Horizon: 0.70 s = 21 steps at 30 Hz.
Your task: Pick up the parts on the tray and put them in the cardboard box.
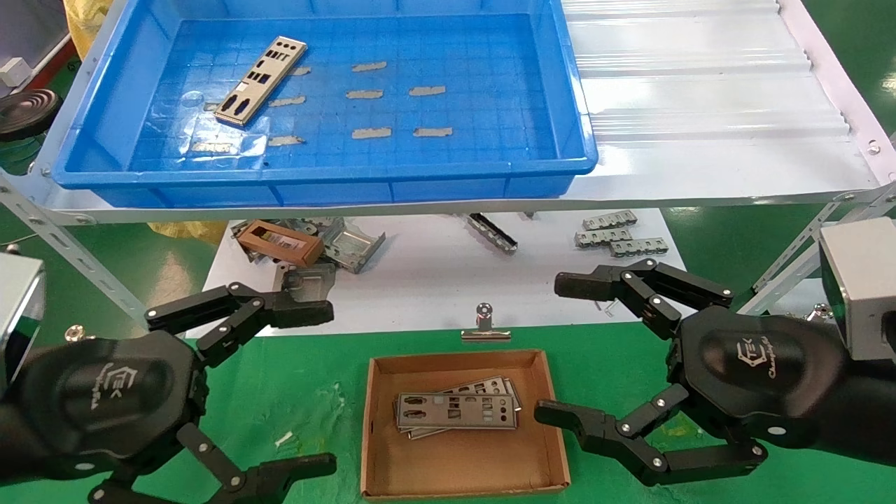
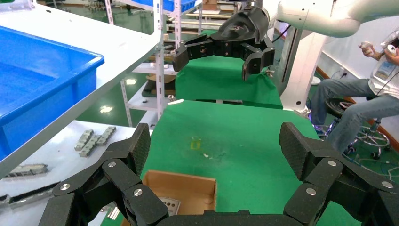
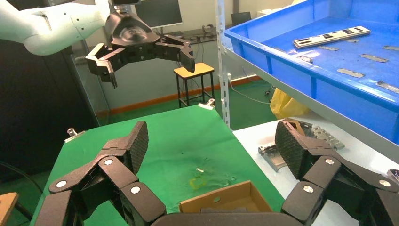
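One part (image 1: 260,79), a thin punched silver plate, lies at the far left of the blue tray (image 1: 315,171) on the upper shelf; it also shows in the right wrist view as the part (image 3: 331,36). The cardboard box (image 1: 455,462) sits on the green mat below and holds stacked parts (image 1: 456,409). My left gripper (image 1: 325,388) hovers open just left of the box, empty. My right gripper (image 1: 553,348) hovers open just right of the box, also empty. Each wrist view shows the box's corner beneath its own open gripper, the left gripper (image 2: 214,150) and the right gripper (image 3: 211,146).
Folded metal frames (image 1: 350,241) and a brown frame piece (image 1: 280,241) lie on the white sheet under the shelf, with small grey brackets (image 1: 616,234) to the right. A binder clip (image 1: 484,325) sits behind the box. Shelf legs (image 1: 70,259) stand on both sides.
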Each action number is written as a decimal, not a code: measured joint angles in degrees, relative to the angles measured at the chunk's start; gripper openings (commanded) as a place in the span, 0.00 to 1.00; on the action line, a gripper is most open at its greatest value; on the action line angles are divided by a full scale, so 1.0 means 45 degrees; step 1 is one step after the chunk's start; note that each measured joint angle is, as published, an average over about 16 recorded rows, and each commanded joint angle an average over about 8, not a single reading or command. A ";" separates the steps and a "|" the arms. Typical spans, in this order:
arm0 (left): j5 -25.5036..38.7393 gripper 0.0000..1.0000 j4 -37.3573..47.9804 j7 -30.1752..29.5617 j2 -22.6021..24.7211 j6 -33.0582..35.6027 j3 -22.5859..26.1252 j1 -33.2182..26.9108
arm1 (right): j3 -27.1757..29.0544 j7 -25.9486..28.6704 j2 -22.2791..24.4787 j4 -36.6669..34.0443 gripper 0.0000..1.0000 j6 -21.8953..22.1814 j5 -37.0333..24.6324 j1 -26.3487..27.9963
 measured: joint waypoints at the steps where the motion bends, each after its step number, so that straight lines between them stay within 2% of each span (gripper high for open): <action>1: 0.0000 1.00 0.0000 0.0000 0.0000 0.0000 0.0000 0.0000 | 0.0000 0.0000 0.0000 0.0000 1.00 0.0000 0.0000 0.0000; 10: 0.0000 1.00 0.0000 0.0000 0.0000 0.0000 0.0000 0.0000 | 0.0000 0.0000 0.0000 0.0000 1.00 0.0000 0.0000 0.0000; 18: 0.0000 1.00 0.0000 0.0000 0.0000 0.0000 0.0000 0.0000 | 0.0000 0.0000 0.0000 0.0000 0.01 0.0000 0.0000 0.0000; 21: 0.0000 1.00 0.0000 0.0000 0.0000 0.0000 0.0000 0.0000 | 0.0000 0.0000 0.0000 0.0000 0.00 0.0000 0.0000 0.0000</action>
